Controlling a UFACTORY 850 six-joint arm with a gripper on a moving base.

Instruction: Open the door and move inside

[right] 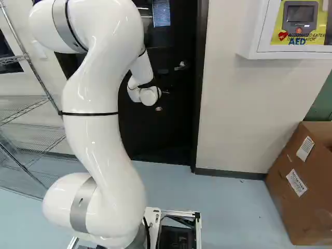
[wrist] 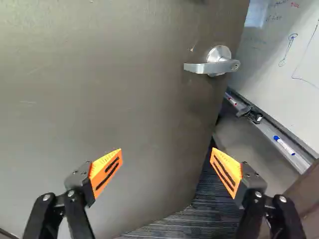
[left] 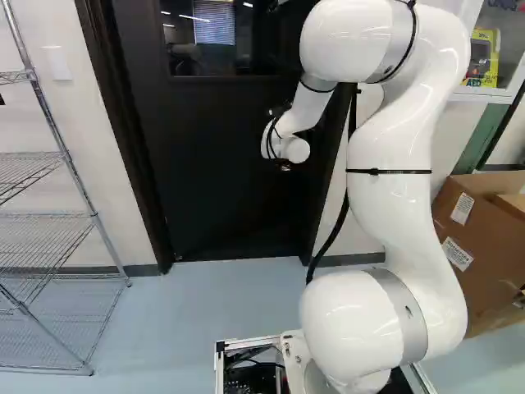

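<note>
Jaws of the gripper [wrist: 166,150]: one pair, spread wide, nothing held between the orange pads.

Door [left: 213,172]: one, dark, with a window; ahead of the arm [left: 390,185], ajar in its frame. Wrist view gives a gap past its free edge. Unlatching and first opening, judged done; wider swing and passage, judged outstanding.

Whiteboard [wrist: 284,55]: one, marked, beyond the gap.

Moving base [right: 198,231]: one, on the blue floor outside the doorway; entry not yet made.

Wire rack [left: 61,152]: one, open shelving, at the left of the left base view.

Carton [right: 301,181]: one, brown, labelled, by the wall at the right of the right base view; contents cannot be told.

Wall cabinet [right: 254,54]: one, white, above floor level; contains a grey device [right: 300,15] against a yellow panel.

Whiteboard tray [wrist: 271,130]: one, narrow; contains pens [wrist: 284,145] and a small black article [wrist: 249,114], kind uncertain.

Lever handle [wrist: 212,66]: one, silver, on the door near its free edge, apart from both fingers.
</note>
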